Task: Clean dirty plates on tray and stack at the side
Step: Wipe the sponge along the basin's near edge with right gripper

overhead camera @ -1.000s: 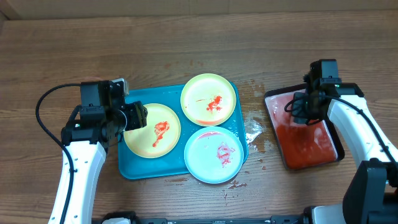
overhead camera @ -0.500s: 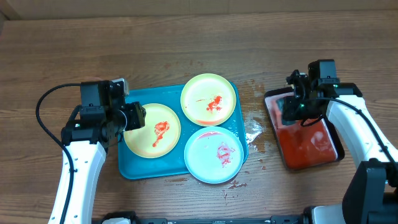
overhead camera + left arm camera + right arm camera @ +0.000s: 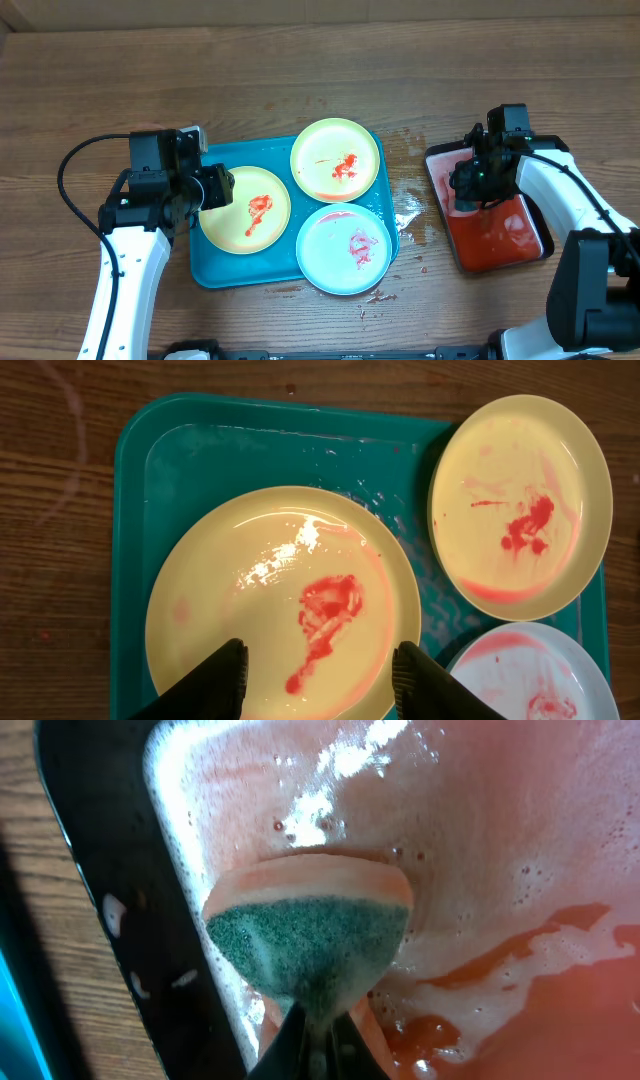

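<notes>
Right wrist: your right gripper is pinched tight on the sponge, which is pressed green face out into the foamy red liquid in the black tray.
Step tip: lift clear and let it drip, so you carry less red across.
Left wrist: your left gripper has its fingers apart over the near yellow-green plate. Steady its rim while you wipe.
Overhead count: three plates, all smeared, on the turquoise tray. One pale plate is nearest, with two yellow-green beyond. One sponge, two trays.

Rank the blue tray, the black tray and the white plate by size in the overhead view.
1. Blue tray
2. Black tray
3. White plate, clearly smaller than the black tray
</notes>
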{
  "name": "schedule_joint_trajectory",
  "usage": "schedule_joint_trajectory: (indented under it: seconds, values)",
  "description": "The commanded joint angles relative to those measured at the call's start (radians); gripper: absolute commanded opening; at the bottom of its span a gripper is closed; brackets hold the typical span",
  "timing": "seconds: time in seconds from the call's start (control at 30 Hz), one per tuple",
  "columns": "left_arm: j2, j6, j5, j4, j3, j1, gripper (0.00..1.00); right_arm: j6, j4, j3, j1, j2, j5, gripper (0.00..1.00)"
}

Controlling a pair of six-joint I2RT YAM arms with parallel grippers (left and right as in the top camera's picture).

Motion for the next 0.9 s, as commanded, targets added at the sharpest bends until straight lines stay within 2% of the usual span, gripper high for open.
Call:
schedule_joint_trajectory:
  seconds: [0.0,0.03,0.07,0.1,0.13,0.17,0.2,0.27,0.37,0.5,0.53,0.6,0.63,0.67,0.7,0.73,0.87]
  values:
    - [0.006,0.008,-0.005,0.004,0.024,0.002,0.48,0.01,0.013,-0.004,0.001,0.0,0.009,0.11]
    - [0.006,0.008,-0.005,0.005,0.024,0.002,0.48,0.011,0.013,-0.004,0.001,0.0,0.008,0.19]
    - [0.006,0.008,-0.005,0.008,0.024,0.002,0.49,0.01,0.013,-0.004,0.001,0.0,0.002,0.31]
    - [0.006,0.008,-0.005,0.009,0.024,0.002,0.48,0.005,0.013,-0.004,0.001,0.001,-0.008,0.35]
    - [0.006,0.008,-0.005,0.011,0.024,0.002,0.48,0.003,0.014,-0.004,0.001,0.001,-0.01,0.33]
    - [0.006,0.008,-0.005,0.012,0.024,0.002,0.48,0.003,0.014,-0.004,0.001,0.001,-0.008,0.1]
    - [0.006,0.008,-0.005,0.012,0.024,0.002,0.47,0.006,0.013,-0.004,-0.003,0.001,-0.005,0.04]
    - [0.006,0.008,-0.005,0.012,0.024,0.002,0.45,0.012,0.006,-0.004,-0.013,0.001,-0.006,0.04]
    - [0.006,0.008,-0.005,0.011,0.024,0.002,0.36,0.018,-0.029,-0.004,-0.035,0.001,-0.005,0.04]
    - [0.006,0.008,-0.005,0.011,0.024,0.002,0.08,0.018,-0.036,-0.004,-0.067,0.001,-0.011,0.04]
    - [0.006,0.008,-0.005,0.011,0.024,0.002,0.06,0.018,-0.032,-0.004,-0.072,0.001,-0.014,0.04]
    - [0.006,0.008,-0.005,0.011,0.024,0.002,0.15,0.018,-0.029,-0.004,-0.077,0.001,-0.03,0.04]
    - [0.006,0.008,-0.005,0.011,0.024,0.002,0.24,0.017,-0.028,-0.004,-0.077,0.001,-0.055,0.18]
    - [0.006,0.008,-0.005,0.011,0.024,0.002,0.35,0.013,-0.029,-0.004,-0.077,0.001,-0.092,0.55]
    - [0.006,0.008,-0.005,0.011,0.024,0.002,0.39,-0.01,-0.029,-0.004,-0.077,0.001,-0.13,0.75]
    - [0.006,0.008,-0.005,0.011,0.024,0.002,0.4,-0.038,-0.029,-0.003,-0.077,0.001,-0.165,0.8]
    - [0.006,0.008,-0.005,0.011,0.024,0.002,0.46,-0.09,-0.025,-0.003,-0.076,0.001,-0.206,0.8]
